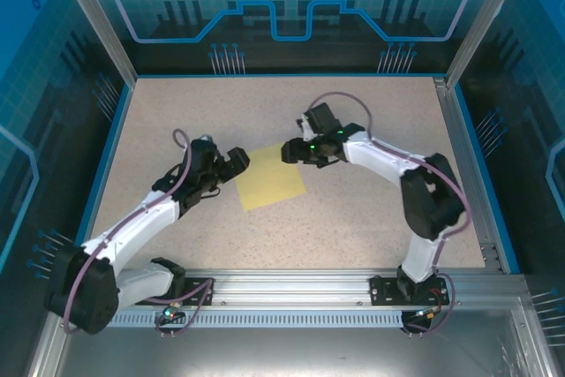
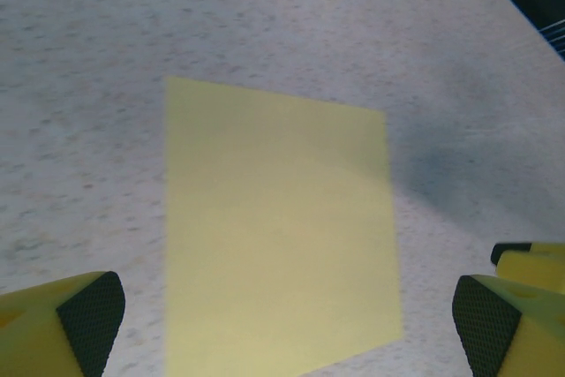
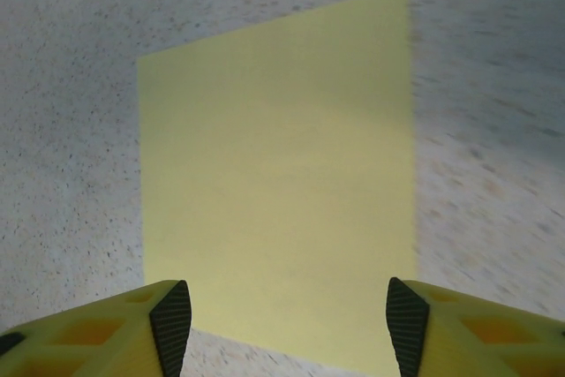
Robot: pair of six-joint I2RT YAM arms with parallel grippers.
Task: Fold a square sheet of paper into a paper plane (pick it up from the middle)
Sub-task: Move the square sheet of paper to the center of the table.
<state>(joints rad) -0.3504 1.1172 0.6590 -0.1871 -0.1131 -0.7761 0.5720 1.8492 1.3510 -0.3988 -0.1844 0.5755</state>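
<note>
The square sheet of paper (image 1: 271,178) is plain yellow and lies flat and unfolded on the speckled table, between the two arms. My left gripper (image 1: 237,161) hovers at the sheet's left edge, jaws wide apart. In the left wrist view the sheet (image 2: 278,227) spreads between and beyond my open left gripper (image 2: 287,328), with nothing held. My right gripper (image 1: 290,149) hangs over the sheet's far right corner. In the right wrist view the sheet (image 3: 278,174) lies below my right gripper (image 3: 287,324), whose black pads (image 3: 172,324) stand apart by less than the sheet's width, gripping nothing.
The speckled table (image 1: 371,218) is bounded by blue edging and metal posts, with a rail (image 1: 291,284) along the near edge carrying both arm bases. A yellow finger of the right arm (image 2: 530,258) shows at the right of the left wrist view.
</note>
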